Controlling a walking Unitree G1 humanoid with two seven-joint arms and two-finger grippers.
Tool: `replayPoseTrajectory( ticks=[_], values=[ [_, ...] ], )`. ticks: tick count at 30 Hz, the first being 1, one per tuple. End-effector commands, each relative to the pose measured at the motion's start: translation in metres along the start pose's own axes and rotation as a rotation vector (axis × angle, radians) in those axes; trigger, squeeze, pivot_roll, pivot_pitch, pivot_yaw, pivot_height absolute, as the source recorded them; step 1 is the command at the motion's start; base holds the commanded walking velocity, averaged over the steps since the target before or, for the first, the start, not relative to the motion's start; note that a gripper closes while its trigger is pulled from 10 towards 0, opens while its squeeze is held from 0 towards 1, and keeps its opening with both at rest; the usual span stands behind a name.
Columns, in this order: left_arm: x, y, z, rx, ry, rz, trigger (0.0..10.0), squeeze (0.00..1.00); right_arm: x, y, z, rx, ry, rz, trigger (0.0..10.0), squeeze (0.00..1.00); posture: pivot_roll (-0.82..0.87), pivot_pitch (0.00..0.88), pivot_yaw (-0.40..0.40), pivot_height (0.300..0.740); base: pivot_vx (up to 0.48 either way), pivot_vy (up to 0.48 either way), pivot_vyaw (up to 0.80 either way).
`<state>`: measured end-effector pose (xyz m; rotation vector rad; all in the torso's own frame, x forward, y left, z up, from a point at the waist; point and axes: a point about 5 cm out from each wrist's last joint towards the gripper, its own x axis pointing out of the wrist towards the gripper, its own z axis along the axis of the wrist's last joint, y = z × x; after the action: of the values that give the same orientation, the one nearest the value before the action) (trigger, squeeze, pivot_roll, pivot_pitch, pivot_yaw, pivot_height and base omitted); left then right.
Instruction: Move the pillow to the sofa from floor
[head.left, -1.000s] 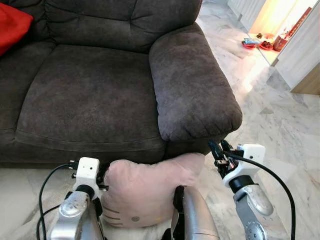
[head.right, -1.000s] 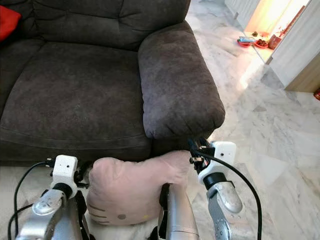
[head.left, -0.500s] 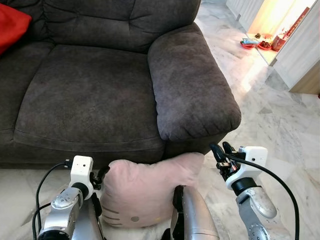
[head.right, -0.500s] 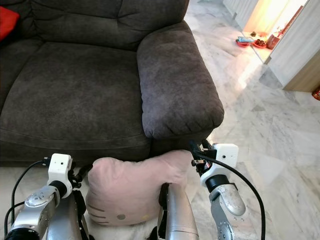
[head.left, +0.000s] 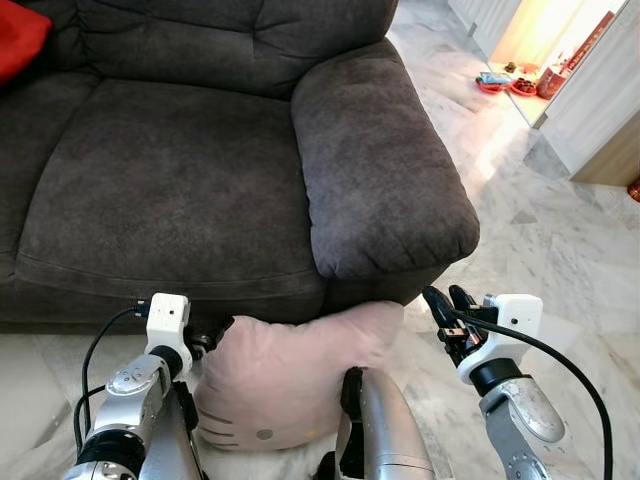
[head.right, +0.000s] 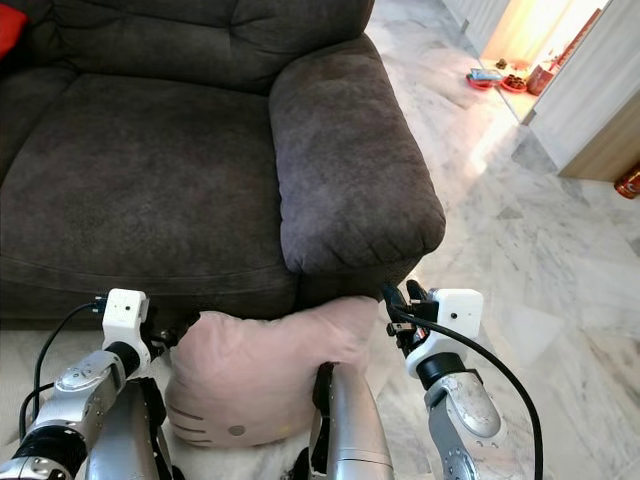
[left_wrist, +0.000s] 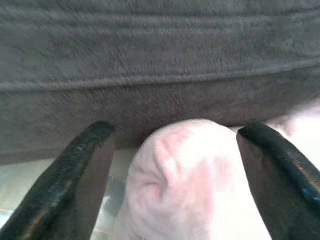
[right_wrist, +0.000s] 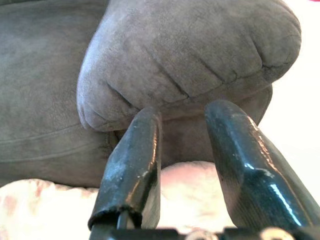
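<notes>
The pink pillow (head.left: 290, 375) with a cat face lies on the marble floor against the front of the dark grey sofa (head.left: 170, 180), below its armrest (head.left: 380, 170). My left gripper (head.left: 215, 335) is at the pillow's left corner. In the left wrist view that gripper (left_wrist: 175, 132) is open wide, with the pillow's corner (left_wrist: 185, 170) bulging between its fingers. My right gripper (head.left: 450, 302) hovers just off the pillow's right corner, below the armrest. Its fingers (right_wrist: 135, 160) stand slightly apart with nothing between them.
A red cushion (head.left: 20, 35) rests at the sofa's far left. Marble floor (head.left: 560, 240) stretches to the right, with small red dishes (head.left: 510, 85) in a sunlit doorway and a wooden cabinet (head.left: 610, 110) beside it. A silver part of my body (head.left: 385, 435) overlaps the pillow's near edge.
My left gripper has slid in toward the pillow's left corner and now straddles it. The right gripper has drifted slightly outward. The camera has tilted a little.
</notes>
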<state>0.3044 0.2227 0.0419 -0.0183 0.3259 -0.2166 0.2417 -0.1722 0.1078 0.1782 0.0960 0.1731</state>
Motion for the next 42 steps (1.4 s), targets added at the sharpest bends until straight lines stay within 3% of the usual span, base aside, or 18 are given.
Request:
replayPoseTrajectory(
  ticks=[1,34,35,38,42],
  values=[
    [0.002,-0.003,-0.003,-0.005,0.013,-0.028,10.0,1.0,-0.006,-0.006,0.004,-0.012,0.0,-0.019,10.0,0.0,-0.11,0.202,-0.226,0.513,0.0,0.0,0.0],
    [0.004,-0.005,-0.004,-0.024,0.02,-0.059,10.0,1.0,-0.007,-0.006,0.005,-0.013,0.008,-0.017,10.0,0.0,-0.11,0.208,-0.231,0.513,0.0,0.0,0.0],
    [0.005,-0.021,-0.015,-0.009,0.046,-0.109,10.0,0.0,-0.01,-0.005,0.005,-0.016,0.017,-0.013,10.0,0.0,-0.13,0.227,-0.252,0.513,0.0,0.0,0.0],
    [0.005,-0.048,-0.031,-0.014,0.074,-0.197,10.0,0.0,-0.014,-0.004,0.006,-0.018,0.029,-0.006,10.0,0.0,-0.13,0.227,-0.254,0.513,0.0,0.0,0.0],
    [0.004,-0.053,-0.036,-0.034,0.1,-0.249,10.0,0.0,-0.014,-0.003,0.006,-0.017,0.029,-0.004,10.0,0.0,-0.14,0.231,-0.255,0.513,0.0,0.0,0.0]
  ],
)
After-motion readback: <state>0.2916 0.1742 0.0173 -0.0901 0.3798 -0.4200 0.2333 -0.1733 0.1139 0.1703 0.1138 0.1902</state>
